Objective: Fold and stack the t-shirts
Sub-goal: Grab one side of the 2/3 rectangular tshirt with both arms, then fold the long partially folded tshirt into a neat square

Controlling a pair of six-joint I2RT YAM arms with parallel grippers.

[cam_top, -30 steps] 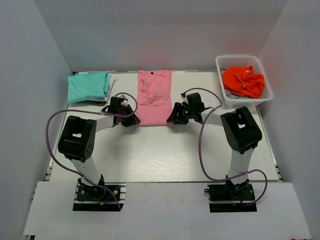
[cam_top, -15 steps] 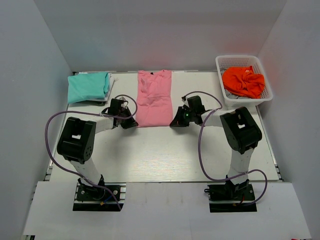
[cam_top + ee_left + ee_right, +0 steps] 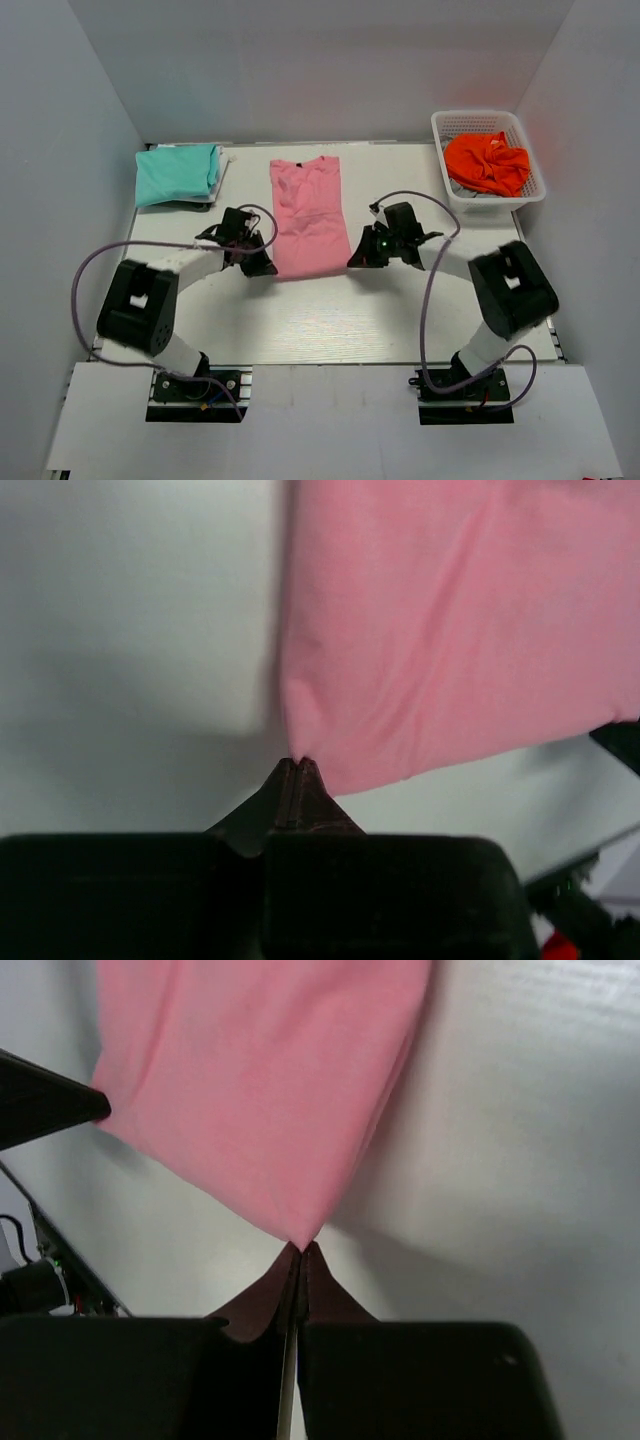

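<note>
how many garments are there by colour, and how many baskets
light pink cloth t-shirt, spread flat: 1
folded teal cloth t-shirt: 1
crumpled orange cloth garment, inside the basket: 1
white plastic mesh basket: 1
total: 4

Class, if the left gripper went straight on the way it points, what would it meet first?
The pink t-shirt: the left gripper is shut on its near corner, so it would probably push straight into that cloth.
</note>
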